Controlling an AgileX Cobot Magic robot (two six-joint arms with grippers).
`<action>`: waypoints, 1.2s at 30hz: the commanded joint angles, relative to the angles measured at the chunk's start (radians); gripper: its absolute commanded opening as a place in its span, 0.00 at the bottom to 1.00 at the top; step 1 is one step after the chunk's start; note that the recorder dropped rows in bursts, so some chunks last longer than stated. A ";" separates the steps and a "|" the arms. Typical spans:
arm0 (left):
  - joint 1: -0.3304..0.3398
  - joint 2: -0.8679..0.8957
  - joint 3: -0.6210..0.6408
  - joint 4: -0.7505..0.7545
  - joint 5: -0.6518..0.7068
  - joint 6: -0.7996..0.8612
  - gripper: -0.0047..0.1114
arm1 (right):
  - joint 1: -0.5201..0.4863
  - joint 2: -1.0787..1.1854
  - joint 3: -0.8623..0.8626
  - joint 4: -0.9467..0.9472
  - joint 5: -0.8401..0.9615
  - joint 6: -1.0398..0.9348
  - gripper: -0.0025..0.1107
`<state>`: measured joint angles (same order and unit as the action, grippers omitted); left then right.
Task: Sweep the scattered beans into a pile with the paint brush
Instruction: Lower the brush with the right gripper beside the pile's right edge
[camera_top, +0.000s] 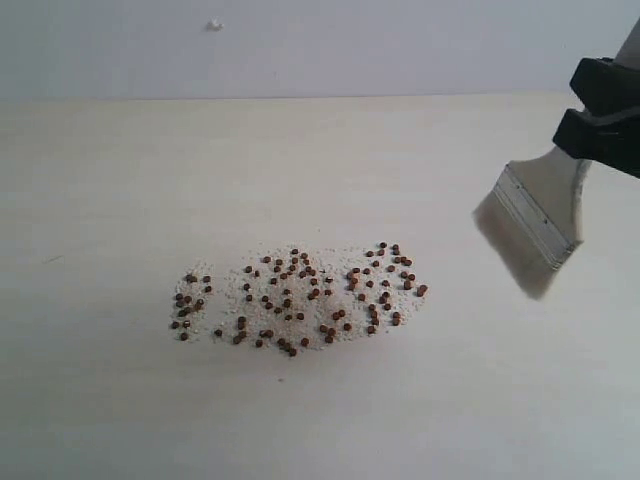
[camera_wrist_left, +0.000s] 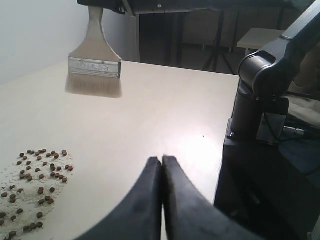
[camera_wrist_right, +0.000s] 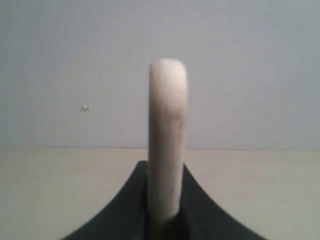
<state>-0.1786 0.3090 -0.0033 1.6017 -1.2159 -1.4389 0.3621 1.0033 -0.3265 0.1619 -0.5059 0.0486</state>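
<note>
A pale, wood-toned table (camera_top: 120, 400) fills the scene, with a plain whitish wall (camera_top: 330, 45) behind it carrying one small white speck (camera_top: 214, 24).

Your right pincer (camera_top: 600, 112) is clamped on the paint brush (camera_top: 540, 212), gripping it high on the pale handle. The right wrist view shows the rounded handle end standing up between the two black jaws, which press against it on either side. From the pincer the brush hangs down and slants towards the middle of the table, silver ferrule below the handle and off-white bristles lowest. The bristles look blurred in the exterior view, so you cannot tell whether their tips touch the table or hang just above it.

The beans (camera_top: 300, 295) lie well apart from that pincer, lower and off to its left in the exterior view, out beyond the bristle end of the brush. They are small reddish-brown dots spread loosely over a bed of fine whitish crumbs (camera_top: 262, 305). The patch is wide and thin rather than heaped, with a few beans straggling at its far left end. Bare table separates the nearest beans from the bristles.

Your left pincer (camera_wrist_left: 161, 162) has its dark fingertips pressed together with nothing between them. From its wrist view, part of the bean patch sits on the table ahead and to one side, the brush is farther off beyond it, and the dark base of the other arm (camera_wrist_left: 260, 95) stands at the table edge.
</note>
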 joint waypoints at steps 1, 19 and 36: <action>-0.001 -0.007 0.003 -0.005 -0.005 -0.008 0.04 | -0.002 0.108 0.002 0.031 -0.176 0.005 0.02; -0.001 -0.007 0.003 -0.005 -0.005 -0.008 0.04 | -0.002 0.417 -0.089 -0.170 -0.328 0.126 0.02; -0.001 -0.007 0.003 -0.005 -0.005 -0.008 0.04 | -0.002 0.699 -0.089 -0.126 -0.663 -0.078 0.02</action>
<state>-0.1786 0.3090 -0.0033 1.6017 -1.2159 -1.4389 0.3621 1.6752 -0.4077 0.0341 -1.1370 0.0086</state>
